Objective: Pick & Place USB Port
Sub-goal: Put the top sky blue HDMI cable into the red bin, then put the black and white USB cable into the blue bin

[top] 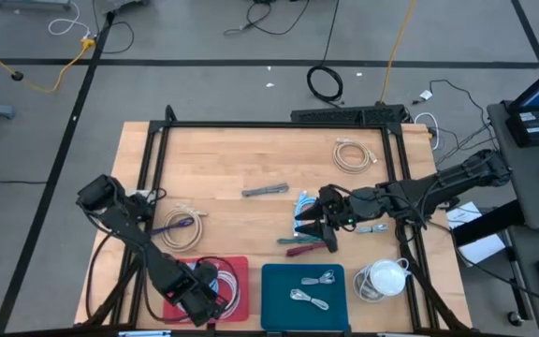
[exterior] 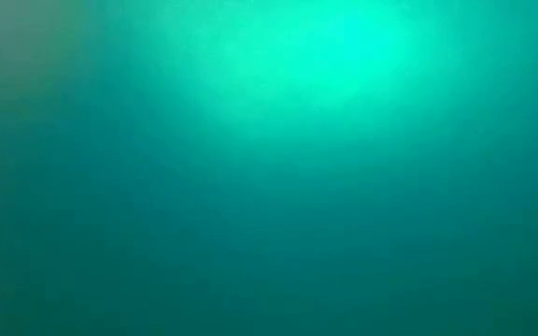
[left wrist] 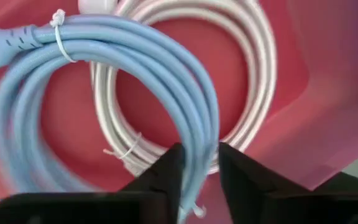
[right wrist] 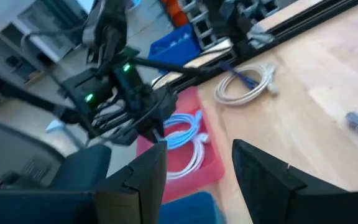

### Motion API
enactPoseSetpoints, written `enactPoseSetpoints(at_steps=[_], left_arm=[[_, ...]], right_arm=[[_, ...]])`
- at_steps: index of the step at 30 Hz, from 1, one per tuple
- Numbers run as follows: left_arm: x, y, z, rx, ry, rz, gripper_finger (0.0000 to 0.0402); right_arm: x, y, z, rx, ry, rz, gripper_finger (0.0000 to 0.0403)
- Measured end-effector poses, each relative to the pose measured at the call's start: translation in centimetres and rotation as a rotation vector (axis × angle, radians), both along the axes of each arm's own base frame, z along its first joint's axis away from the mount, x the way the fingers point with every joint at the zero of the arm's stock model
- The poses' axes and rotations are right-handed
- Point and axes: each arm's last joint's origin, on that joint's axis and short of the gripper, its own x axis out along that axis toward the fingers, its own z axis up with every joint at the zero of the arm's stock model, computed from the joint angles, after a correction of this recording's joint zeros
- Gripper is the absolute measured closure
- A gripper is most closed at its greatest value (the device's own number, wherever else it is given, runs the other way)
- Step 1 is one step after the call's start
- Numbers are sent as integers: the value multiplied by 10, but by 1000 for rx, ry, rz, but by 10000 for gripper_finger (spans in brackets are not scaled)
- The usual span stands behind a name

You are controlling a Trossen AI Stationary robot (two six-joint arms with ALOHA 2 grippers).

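A light blue coiled cable (left wrist: 135, 43), tied with a white zip tie, lies on a white coiled cable (left wrist: 253, 81) in the red tray (left wrist: 328, 74) at the table's near left. My left gripper (left wrist: 201, 152) points down into that tray (top: 237, 267), its fingers a little apart on either side of the blue coil's strands. My right gripper (top: 309, 225) hangs open above the table's middle right, with nothing between its fingers (right wrist: 197, 149). The low view shows only a teal glow. My left gripper comes from above with one finger (left wrist: 166, 174) outside the blue coil and the other (left wrist: 238, 177) inside its ring, across the strands (left wrist: 202, 140). The coil rests in the tray. Whether the fingers touch the strands, I cannot tell.
A teal tray (top: 274, 281) beside the red one holds two small white cables. Loose cables lie on the wood: a white coil (top: 354, 154) at the far right, a coil with a purple cable across it, a grey piece (top: 265, 190), and a few under my right gripper (top: 298, 246).
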Motion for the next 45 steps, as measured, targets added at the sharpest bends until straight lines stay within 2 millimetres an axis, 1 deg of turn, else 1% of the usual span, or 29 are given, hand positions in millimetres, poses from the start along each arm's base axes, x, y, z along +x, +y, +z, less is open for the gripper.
enactPoseSetpoints(at_steps=[4,7,9,13,15,17,18,20,22,24,26,28,30,31,33,35,37,39,40,42,45], left_arm=[[4,7,6,-7,-16,-10,222],[5,13,19,-16,-68,-21,194],[4,18,30,-11,-118,-14,186],[0,34,60,18,-268,31,186],[-2,45,76,53,-360,61,188],[-4,61,92,136,-464,99,191],[-4,72,99,193,-503,128,193],[-1,100,108,300,-525,191,197],[9,133,115,381,-517,223,201],[21,169,119,440,-502,206,202],[32,205,120,461,-489,160,202],[44,238,115,463,-468,99,202],[53,265,104,445,-431,41,202],[57,275,99,430,-413,13,202],[63,290,88,397,-388,-34,202],[67,295,79,364,-366,-85,202],[70,294,73,334,-348,-132,202],[70,289,72,309,-343,-172,202],[69,286,72,298,-341,-184,202],[66,275,75,282,-338,-206,202],[60,256,85,263,-373,-227,202]], right_arm=[[-1,1,-3,10,34,39,229],[-3,1,-6,20,76,68,229],[-4,2,-9,23,111,86,229],[-6,2,-13,32,159,95,229],[-6,2,-13,46,163,104,229],[-6,2,-13,53,161,102,229],[-6,2,-12,54,156,102,229],[-5,2,-11,58,141,103,229],[-4,3,-8,66,113,102,229],[-2,3,-5,77,74,104,229],[-1,3,-1,87,33,105,229],[0,4,2,94,4,106,229],[0,4,3,97,-9,105,229],[0,4,3,95,-7,101,229],[0,2,1,56,8,75,229],[-1,-1,-4,-54,39,18,229],[-3,-9,-13,-228,111,-80,229],[3,-25,-25,-387,196,-160,229],[8,-34,-32,-431,244,-174,229],[20,-57,-47,-423,322,-179,229],[39,-88,-69,-323,379,-129,229]])
